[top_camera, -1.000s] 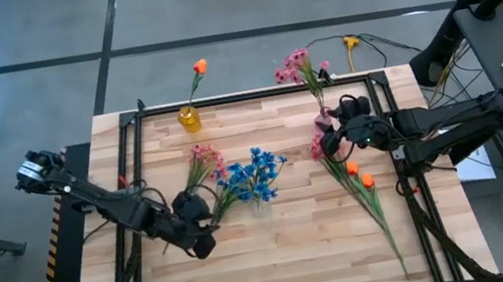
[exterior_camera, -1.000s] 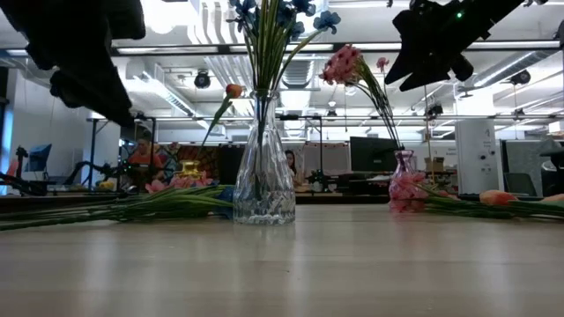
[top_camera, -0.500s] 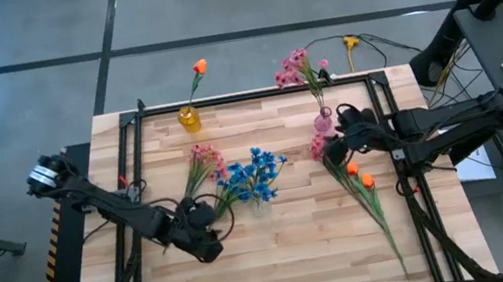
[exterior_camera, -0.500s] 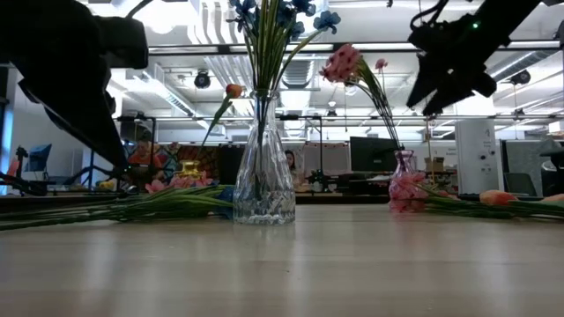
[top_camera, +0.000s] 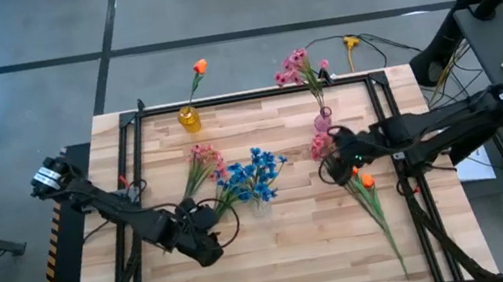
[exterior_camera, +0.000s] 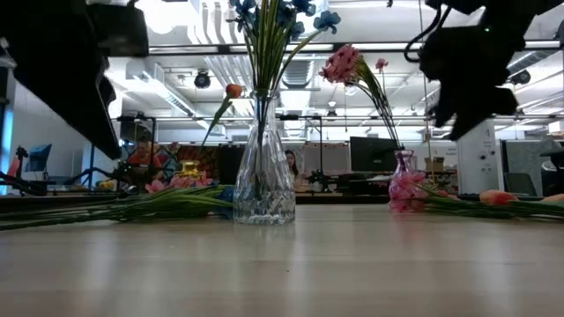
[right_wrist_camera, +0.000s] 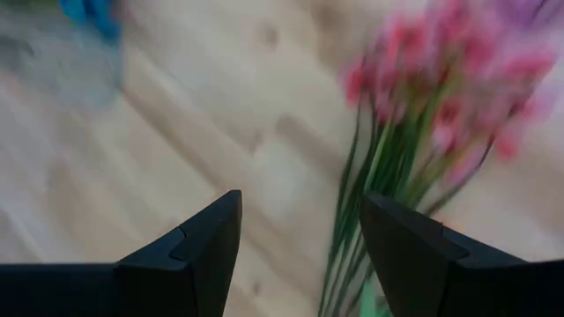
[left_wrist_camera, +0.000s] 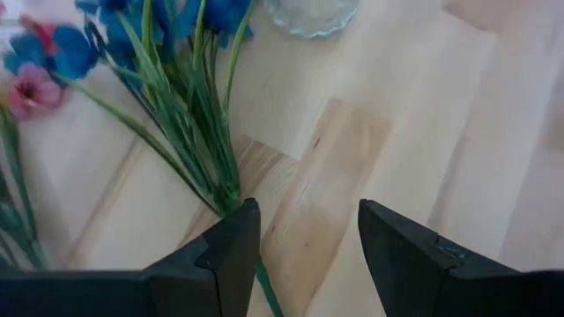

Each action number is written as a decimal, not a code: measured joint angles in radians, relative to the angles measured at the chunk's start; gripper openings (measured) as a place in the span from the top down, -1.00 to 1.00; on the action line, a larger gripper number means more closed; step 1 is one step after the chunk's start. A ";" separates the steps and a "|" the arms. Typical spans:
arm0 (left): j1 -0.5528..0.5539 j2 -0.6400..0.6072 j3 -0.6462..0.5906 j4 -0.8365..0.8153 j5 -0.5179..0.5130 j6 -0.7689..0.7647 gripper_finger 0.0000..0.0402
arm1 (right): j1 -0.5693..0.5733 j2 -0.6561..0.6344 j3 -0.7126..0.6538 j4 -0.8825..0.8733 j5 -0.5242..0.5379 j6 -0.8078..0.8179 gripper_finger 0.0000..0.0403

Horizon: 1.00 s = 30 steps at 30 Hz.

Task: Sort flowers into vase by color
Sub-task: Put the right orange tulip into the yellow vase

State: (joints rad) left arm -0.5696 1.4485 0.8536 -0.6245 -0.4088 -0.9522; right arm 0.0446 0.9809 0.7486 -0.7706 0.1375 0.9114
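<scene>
A clear vase (top_camera: 259, 199) (exterior_camera: 263, 185) holds blue flowers (top_camera: 258, 168). Loose blue stems (left_wrist_camera: 198, 132) and pink sprays (top_camera: 202, 159) lie flat on the table to its left. My left gripper (top_camera: 204, 247) (left_wrist_camera: 304, 255) is open over the cut ends of those blue stems. A pink vase (top_camera: 322, 122) holds pink sprays, and a yellow vase (top_camera: 190, 120) holds an orange bud (top_camera: 199, 66). My right gripper (top_camera: 340, 159) (right_wrist_camera: 300, 255) hangs open over loose pink flowers (right_wrist_camera: 441, 97) (top_camera: 318, 148) that lie beside orange buds (top_camera: 360, 176).
A black frame (top_camera: 254, 93) runs along the table's far edge and down both sides. The loose stems on the right stretch toward the near right corner (top_camera: 397, 260). Bare wood (top_camera: 290, 256) spreads along the near edge. Cables and desks stand beyond the table.
My right gripper has moved from beside the pink vase toward the near edge and lower, and now hangs over the loose pink flowers. My left gripper has shifted a little toward the near edge, by the blue stems' ends. No flower has moved.
</scene>
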 joint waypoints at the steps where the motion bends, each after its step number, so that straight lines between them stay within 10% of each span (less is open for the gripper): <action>1: -0.006 -0.004 0.012 -0.012 -0.001 0.013 0.13 | 0.009 0.014 0.000 -0.013 -0.023 0.017 -0.10; 30: -0.060 -0.049 0.167 -0.312 -0.293 0.190 0.13 | 0.302 0.108 -0.007 -0.390 -0.270 0.476 -0.10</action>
State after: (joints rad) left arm -0.6296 1.3999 1.0210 -0.9366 -0.7016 -0.7620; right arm 0.3470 1.0893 0.7413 -1.1605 -0.1327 1.3873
